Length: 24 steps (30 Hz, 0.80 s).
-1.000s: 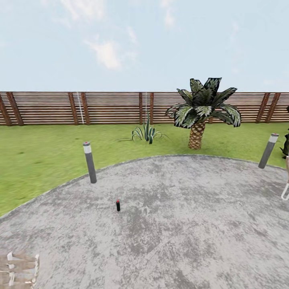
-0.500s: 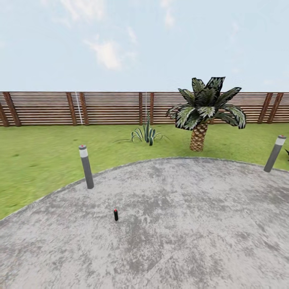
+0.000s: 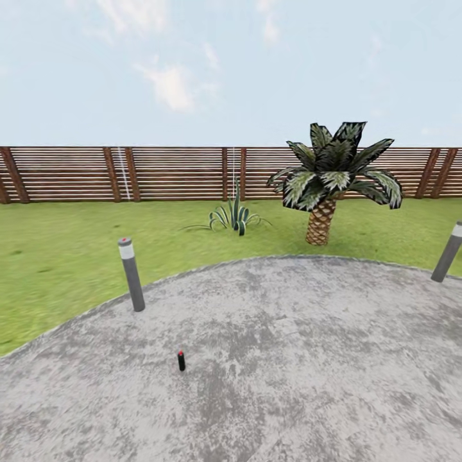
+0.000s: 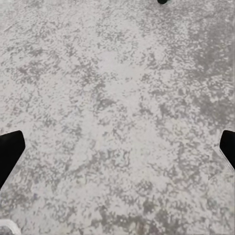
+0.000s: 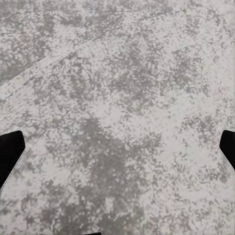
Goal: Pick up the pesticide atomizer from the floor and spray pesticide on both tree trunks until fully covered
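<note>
One small dark pesticide atomizer (image 3: 181,360) upright on grey paved floor (image 3: 308,372), well ahead of both arms.

Since a second ago, whole head view shifted: camera nearer the bottle, white shapes at lower left and right edges gone. Lawn (image 3: 58,256) and slatted fence (image 3: 173,173) beyond the curved patio edge; palm-like plant (image 3: 324,186) and spiky plant (image 3: 234,217) on the grass; lamp posts at left (image 3: 131,274) and right (image 3: 448,251). Left fingers (image 4: 10,152) and right fingers (image 5: 10,154) spread wide at frame edges, holding nothing, pointed down at bare paving. Dark speck (image 4: 162,1) at left wrist view's edge, too small to tell.
</note>
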Available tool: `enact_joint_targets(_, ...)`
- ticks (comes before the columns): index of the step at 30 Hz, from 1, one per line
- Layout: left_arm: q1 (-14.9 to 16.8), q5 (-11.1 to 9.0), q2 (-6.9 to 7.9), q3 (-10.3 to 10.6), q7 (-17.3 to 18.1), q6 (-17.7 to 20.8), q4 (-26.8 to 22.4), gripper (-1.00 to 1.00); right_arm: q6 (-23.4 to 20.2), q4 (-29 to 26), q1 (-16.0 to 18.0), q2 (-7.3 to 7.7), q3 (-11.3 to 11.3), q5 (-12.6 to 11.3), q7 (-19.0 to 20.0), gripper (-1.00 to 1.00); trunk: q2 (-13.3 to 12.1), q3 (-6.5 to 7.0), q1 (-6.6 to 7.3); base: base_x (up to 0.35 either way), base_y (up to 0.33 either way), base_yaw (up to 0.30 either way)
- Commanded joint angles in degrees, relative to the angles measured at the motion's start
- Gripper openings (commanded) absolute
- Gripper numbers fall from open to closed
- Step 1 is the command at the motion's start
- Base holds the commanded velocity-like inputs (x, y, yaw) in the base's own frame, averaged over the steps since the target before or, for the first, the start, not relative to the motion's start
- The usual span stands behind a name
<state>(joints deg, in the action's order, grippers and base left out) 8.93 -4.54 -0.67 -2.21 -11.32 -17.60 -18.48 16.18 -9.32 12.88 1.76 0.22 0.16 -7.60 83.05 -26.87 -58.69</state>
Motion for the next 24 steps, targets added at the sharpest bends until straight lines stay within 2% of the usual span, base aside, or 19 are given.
enact_joint_targets(1, 0.0, -0.5, -0.03, -0.2, 0.2, -0.2, 0.0, 1.0, 0.2, 0.1, 0.0, 0.0, 0.0, 0.0, -0.1, 1.0, 0.0, -0.06, -0.03, 0.35, 0.0, 0.0)
enact_joint_targets(21, 0.0, -0.5, -0.03, -0.2, 0.1, -0.2, 0.0, 1.0, 0.2, 0.1, 0.0, 0.0, 0.0, 0.0, -0.1, 1.0, 0.0, -0.06, -0.03, 0.346, 0.0, 0.0)
enact_joint_targets(24, 0.0, -0.5, -0.03, -0.2, 0.1, -0.2, 0.0, 1.0, 0.2, 0.1, 0.0, 0.0, 0.0, 0.0, -0.1, 1.0, 0.0, -0.06, -0.03, 0.201, -0.167, 0.093)
